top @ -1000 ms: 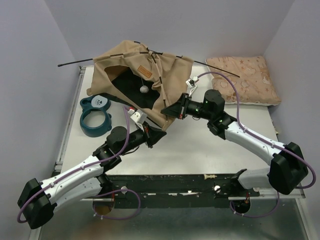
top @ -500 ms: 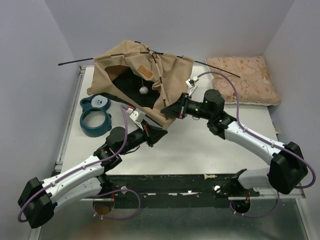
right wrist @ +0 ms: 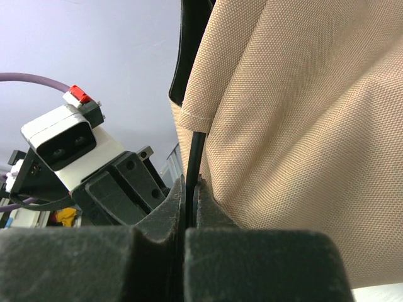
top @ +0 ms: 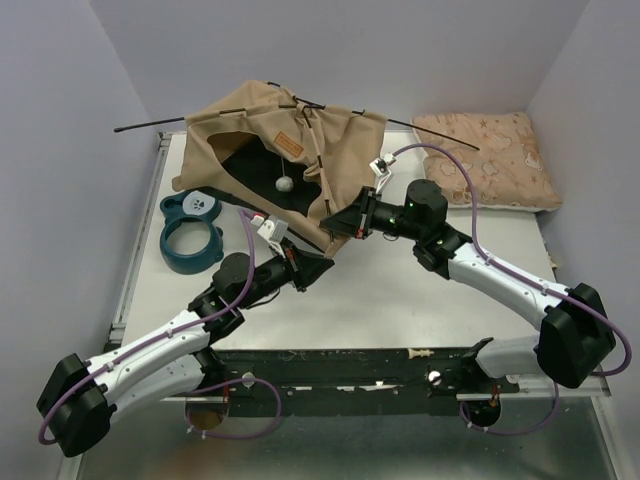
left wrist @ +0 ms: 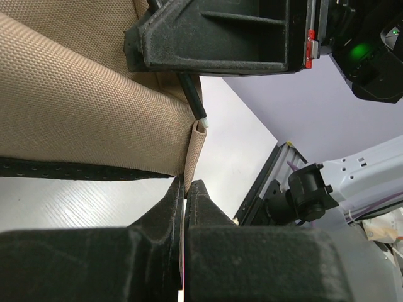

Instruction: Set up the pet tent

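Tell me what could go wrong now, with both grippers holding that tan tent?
1. The left gripper pinches only a thin fabric edge of the pet tent, so the cloth might slip free.
2. The right gripper clamps a thin black pole, which could slide through or spring out.

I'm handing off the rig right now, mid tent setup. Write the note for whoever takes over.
Left gripper: shut on the corner sleeve of the tent.
Right gripper: shut on a pole just below the fabric edge.
Tent: back left of the table, sagging, with pole ends sticking out on both sides. Cushion: back right, outside the tent.
Done: the poles cross over the top.
Left: the pole tip is at the sleeve's mouth but not clearly seated. Probably seat it, then check the other corners.
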{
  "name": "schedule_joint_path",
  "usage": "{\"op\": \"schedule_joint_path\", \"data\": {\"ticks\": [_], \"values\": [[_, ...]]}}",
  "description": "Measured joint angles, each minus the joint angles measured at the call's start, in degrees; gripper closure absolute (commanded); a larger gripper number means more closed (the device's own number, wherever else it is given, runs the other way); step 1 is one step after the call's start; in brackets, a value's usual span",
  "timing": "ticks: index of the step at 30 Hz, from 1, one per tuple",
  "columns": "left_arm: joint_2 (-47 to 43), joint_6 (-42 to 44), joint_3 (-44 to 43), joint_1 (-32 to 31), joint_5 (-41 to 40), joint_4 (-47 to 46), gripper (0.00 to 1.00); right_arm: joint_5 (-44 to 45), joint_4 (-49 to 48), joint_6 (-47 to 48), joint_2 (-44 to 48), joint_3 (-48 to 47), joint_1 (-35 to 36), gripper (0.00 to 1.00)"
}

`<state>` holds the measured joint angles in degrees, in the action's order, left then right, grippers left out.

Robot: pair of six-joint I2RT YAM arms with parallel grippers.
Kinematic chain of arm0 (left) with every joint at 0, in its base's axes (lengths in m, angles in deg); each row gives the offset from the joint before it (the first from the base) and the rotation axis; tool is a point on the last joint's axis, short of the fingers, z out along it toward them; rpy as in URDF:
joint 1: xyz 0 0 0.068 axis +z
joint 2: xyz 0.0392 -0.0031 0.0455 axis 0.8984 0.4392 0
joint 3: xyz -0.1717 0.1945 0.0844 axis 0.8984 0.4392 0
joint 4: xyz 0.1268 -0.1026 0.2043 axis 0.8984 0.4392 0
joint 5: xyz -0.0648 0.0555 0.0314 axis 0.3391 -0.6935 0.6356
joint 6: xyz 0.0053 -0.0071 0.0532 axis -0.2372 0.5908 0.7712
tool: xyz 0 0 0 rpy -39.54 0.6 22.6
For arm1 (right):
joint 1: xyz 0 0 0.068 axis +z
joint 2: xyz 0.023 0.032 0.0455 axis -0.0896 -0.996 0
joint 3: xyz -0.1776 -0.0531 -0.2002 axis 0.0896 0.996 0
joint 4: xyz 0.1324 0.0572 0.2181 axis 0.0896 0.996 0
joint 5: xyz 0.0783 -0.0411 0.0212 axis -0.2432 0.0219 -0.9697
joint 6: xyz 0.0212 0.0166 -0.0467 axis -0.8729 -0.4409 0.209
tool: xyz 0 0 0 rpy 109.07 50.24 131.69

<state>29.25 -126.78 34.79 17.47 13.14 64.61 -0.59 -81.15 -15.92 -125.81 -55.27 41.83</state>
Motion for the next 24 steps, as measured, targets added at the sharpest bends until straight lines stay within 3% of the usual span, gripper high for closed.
{"op": "schedule_joint_path", "data": {"ticks": [24], "values": [[0.50,-2.25,0.04,1.01,-0.39,-1.05,1.00,0.63,-0.44,0.20,-0.42,0.13,0.76,0.99]]}}
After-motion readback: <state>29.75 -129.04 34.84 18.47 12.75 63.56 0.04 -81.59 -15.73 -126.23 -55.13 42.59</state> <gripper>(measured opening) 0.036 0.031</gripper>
